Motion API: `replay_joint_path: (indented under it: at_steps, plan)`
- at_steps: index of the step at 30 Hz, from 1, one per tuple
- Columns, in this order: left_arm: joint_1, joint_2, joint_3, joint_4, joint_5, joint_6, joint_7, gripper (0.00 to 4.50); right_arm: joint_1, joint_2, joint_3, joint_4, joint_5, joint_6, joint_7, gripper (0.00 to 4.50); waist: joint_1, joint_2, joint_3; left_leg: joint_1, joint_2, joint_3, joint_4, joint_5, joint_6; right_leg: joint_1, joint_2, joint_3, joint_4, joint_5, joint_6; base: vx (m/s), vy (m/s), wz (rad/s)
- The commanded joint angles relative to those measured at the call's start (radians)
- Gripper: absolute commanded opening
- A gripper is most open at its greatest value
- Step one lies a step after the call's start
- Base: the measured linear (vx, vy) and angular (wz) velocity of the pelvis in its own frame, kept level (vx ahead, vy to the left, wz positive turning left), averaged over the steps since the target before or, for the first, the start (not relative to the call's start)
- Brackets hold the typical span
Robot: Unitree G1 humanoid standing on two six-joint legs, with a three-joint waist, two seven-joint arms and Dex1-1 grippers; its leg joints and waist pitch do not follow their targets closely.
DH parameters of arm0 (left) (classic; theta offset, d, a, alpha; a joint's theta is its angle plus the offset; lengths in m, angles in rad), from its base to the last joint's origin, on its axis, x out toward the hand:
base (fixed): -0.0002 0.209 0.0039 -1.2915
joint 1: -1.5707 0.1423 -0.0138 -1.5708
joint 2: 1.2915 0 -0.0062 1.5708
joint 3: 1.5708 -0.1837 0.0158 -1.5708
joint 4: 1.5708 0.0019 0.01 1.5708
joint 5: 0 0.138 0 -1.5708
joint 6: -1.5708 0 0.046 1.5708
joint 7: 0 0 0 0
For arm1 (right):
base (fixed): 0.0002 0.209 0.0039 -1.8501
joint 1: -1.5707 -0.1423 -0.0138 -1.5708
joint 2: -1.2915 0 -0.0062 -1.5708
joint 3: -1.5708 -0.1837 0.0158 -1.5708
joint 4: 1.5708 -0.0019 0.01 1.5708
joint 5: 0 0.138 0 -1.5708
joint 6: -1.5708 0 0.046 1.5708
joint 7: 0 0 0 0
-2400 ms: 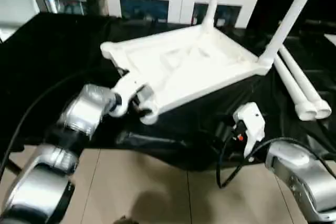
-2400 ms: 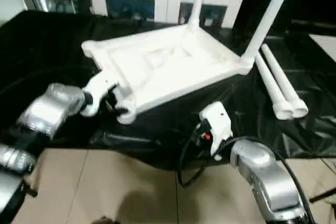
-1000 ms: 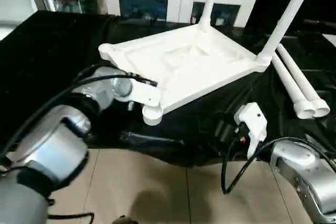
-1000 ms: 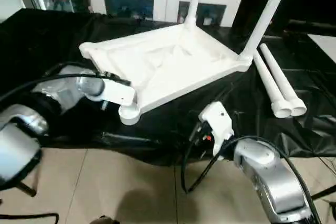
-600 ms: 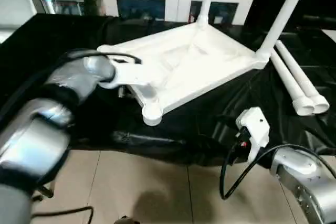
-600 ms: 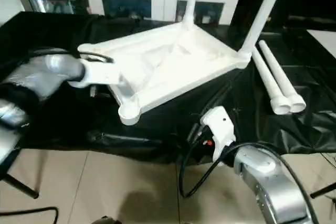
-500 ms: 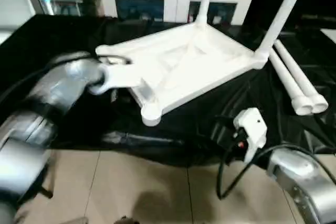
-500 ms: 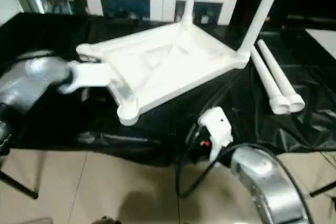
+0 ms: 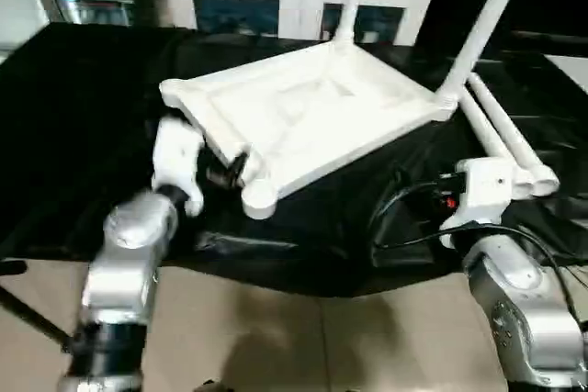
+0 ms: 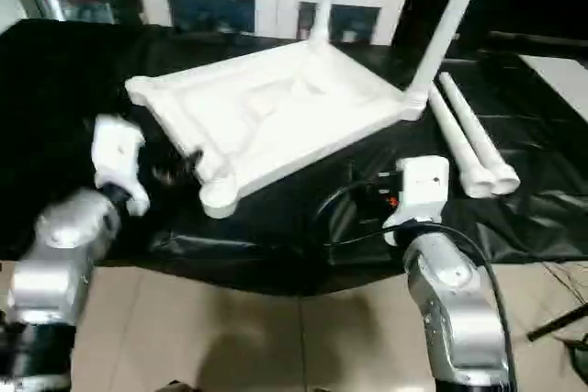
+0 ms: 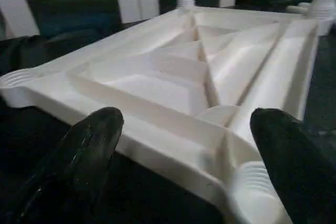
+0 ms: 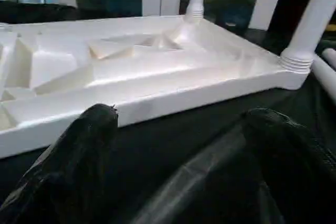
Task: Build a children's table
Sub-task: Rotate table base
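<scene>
Nowhere any legible writing on upturned tabletop (image 9: 303, 121) or legs (image 9: 503, 140).

Even, soft indoor light from above; head views moderately bright. The white tabletop (image 9: 303, 121) is nearly blown out, its ribs washed flat in the head views but readable in the left wrist view. The black cloth (image 9: 83, 117) swallows detail, with faint sheen on wrinkles near its front edge. Cabinet glass (image 9: 234, 16) shows bluish reflections. Head views slightly soft throughout. In the wrist views the near black fingers (image 11: 92, 140) are blurred.
</scene>
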Motion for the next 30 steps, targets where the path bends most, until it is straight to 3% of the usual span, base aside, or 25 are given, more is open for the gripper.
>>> replay_joint_path:
  at_steps: [1,2,7,11,12,13,14,15,17,19,20,21,22,23,24,25,27,28,30]
  plan:
    - [-0.013,-0.028,-0.033,-0.063,-0.011,0.049,0.006,4.46,-0.041,0.001,-0.014,0.041,-0.026,0.019,-0.021,4.2,-0.005,0.0,-0.058,0.027,0.036,-0.019,-0.085,-0.314,-0.04,0.022,-0.049,0.038,-0.087,-0.298,-0.103,0.0,0.0,0.0]
    - [-0.01,-0.042,-0.037,-0.088,-0.018,0.063,0.009,4.46,-0.056,0.003,-0.023,0.06,-0.026,0.021,-0.026,4.2,-0.003,0.003,-0.06,0.024,0.036,-0.021,-0.086,-0.298,-0.041,0.027,-0.052,0.037,-0.084,-0.287,-0.109,0.0,0.0,0.0]
    - [0.035,-0.106,-0.031,-0.144,-0.029,0.038,0.092,4.46,-0.068,-0.013,-0.018,0.069,-0.05,-0.018,-0.031,4.2,-0.005,-0.01,-0.062,0.018,0.036,-0.015,-0.079,-0.242,-0.023,0.032,-0.05,0.039,-0.077,-0.206,-0.113,0.0,0.0,0.0]
    - [0.057,-0.128,-0.031,-0.14,0.002,0.025,0.151,4.46,-0.053,-0.01,-0.011,0.065,-0.047,-0.03,-0.028,4.2,-0.007,-0.013,-0.066,0.015,0.035,-0.013,-0.073,-0.192,0.005,0.036,-0.048,0.039,-0.072,-0.163,-0.112,0.0,0.0,0.0]
    - [0.061,-0.142,-0.025,-0.14,0.011,0.021,0.179,4.46,-0.046,-0.004,-0.01,0.069,-0.045,-0.033,-0.027,4.2,-0.01,-0.023,-0.065,0.015,0.035,-0.011,-0.072,-0.187,0.011,0.036,-0.046,0.039,-0.073,-0.159,-0.111,0.0,0.0,0.0]
    - [0.061,-0.142,-0.025,-0.14,0.011,0.021,0.179,4.46,-0.046,-0.004,-0.01,0.069,-0.045,-0.033,-0.027,4.2,-0.009,-0.02,-0.065,0.015,0.035,-0.013,-0.073,-0.186,0.012,0.037,-0.048,0.039,-0.071,-0.159,-0.113,0.0,0.0,0.0]
    - [0.063,-0.153,-0.025,-0.149,0.012,0.03,0.188,4.46,-0.041,0.001,-0.009,0.072,-0.048,-0.038,-0.03,4.2,-0.009,-0.017,-0.063,0.021,0.037,-0.012,-0.075,-0.218,0.008,0.035,-0.048,0.038,-0.075,-0.195,-0.109,0.0,0.0,0.0]
    - [0.063,-0.156,-0.03,-0.155,0.014,0.033,0.189,4.46,-0.036,0.006,-0.01,0.073,-0.049,-0.041,-0.033,4.2,-0.01,-0.027,-0.062,0.025,0.038,-0.012,-0.077,-0.259,0.003,0.036,-0.048,0.036,-0.079,-0.245,-0.102,0.0,0.0,0.0]
    - [0.055,-0.151,-0.05,-0.162,0.013,0.03,0.183,4.46,-0.027,0.037,-0.031,0.073,-0.024,-0.044,-0.051,4.2,-0.016,-0.008,-0.054,0.058,0.038,-0.019,-0.089,-0.475,-0.026,0.027,-0.04,0.024,-0.101,-0.453,-0.073,0.0,0.0,0.0]
    - [0.05,-0.149,-0.05,-0.159,0.01,0.032,0.189,4.46,-0.024,0.042,-0.03,0.073,-0.02,-0.047,-0.052,4.2,-0.023,-0.011,-0.05,0.077,0.036,-0.023,-0.092,-0.563,-0.025,0.028,-0.033,0.013,-0.114,-0.521,-0.067,0.0,0.0,0.0]
    - [0.041,-0.151,-0.039,-0.154,-0.001,0.039,0.196,4.46,-0.025,0.041,-0.021,0.068,-0.021,-0.053,-0.045,4.2,-0.03,0.001,-0.039,0.1,0.035,-0.025,-0.094,-0.638,-0.022,0.026,-0.026,-0.001,-0.13,-0.585,-0.069,0.0,0.0,0.0]
    - [0.038,-0.153,-0.035,-0.153,-0.005,0.041,0.198,4.46,-0.025,0.041,-0.019,0.066,-0.021,-0.054,-0.043,4.2,-0.037,0.001,-0.036,0.109,0.031,-0.025,-0.089,-0.661,-0.022,0.025,-0.025,-0.01,-0.14,-0.613,-0.069,0.0,0.0,0.0]
    - [0.034,-0.153,-0.026,-0.15,-0.011,0.045,0.202,4.46,-0.026,0.042,-0.014,0.056,-0.014,-0.06,-0.033,4.2,-0.04,0.013,-0.033,0.112,0.031,-0.033,-0.094,-0.669,-0.021,0.042,-0.03,-0.016,-0.145,-0.623,-0.063,0.0,0.0,0.0]
    - [0.032,-0.154,-0.017,-0.149,-0.02,0.048,0.203,4.46,-0.028,0.042,-0.009,0.049,-0.012,-0.066,-0.026,4.2,-0.049,0.011,-0.027,0.112,0.033,-0.036,-0.099,-0.691,-0.023,0.052,-0.031,-0.024,-0.15,-0.645,-0.055,0.0,0.0,0.0]
    - [0.032,-0.154,-0.016,-0.149,-0.02,0.049,0.204,4.46,-0.028,0.041,-0.008,0.048,-0.013,-0.067,-0.025,4.2,-0.055,0.011,-0.03,0.117,0.031,-0.038,-0.097,-0.695,-0.025,0.062,-0.037,-0.03,-0.155,-0.663,-0.054,0.076,0.038,-0.18]
    - [0.035,-0.153,-0.005,-0.146,-0.025,0.049,0.21,4.46,-0.028,0.038,0.0,0.043,-0.015,-0.074,-0.016,4.2,-0.058,0.014,-0.03,0.122,0.031,-0.039,-0.097,-0.697,-0.026,0.064,-0.039,-0.031,-0.155,-0.658,-0.06,0.0,0.0,0.0]
    - [0.04,-0.151,0.001,-0.141,-0.024,0.044,0.212,4.46,-0.028,0.036,0.004,0.042,-0.016,-0.077,-0.012,4.2,-0.069,0.01,-0.039,0.104,0.027,-0.04,-0.1,-0.634,-0.014,0.089,-0.048,-0.022,-0.15,-0.621,-0.083,0.032,0.009,-0.05]
    - [0.042,-0.15,0.007,-0.135,-0.019,0.042,0.223,4.46,-0.029,0.039,0.002,0.043,-0.014,-0.076,-0.012,4.2,-0.067,0.007,-0.051,0.086,0.024,-0.034,-0.103,-0.549,0.007,0.109,-0.051,-0.009,-0.141,-0.567,-0.107,0.085,0.005,-0.09]
    - [0.039,-0.153,0.01,-0.136,-0.022,0.046,0.23,4.46,-0.031,0.041,0.003,0.043,-0.014,-0.074,-0.008,4.2,-0.065,0.008,-0.063,0.074,0.02,-0.022,-0.102,-0.401,0.05,0.125,-0.046,0.001,-0.122,-0.402,-0.185,0.09,-0.002,-0.04]
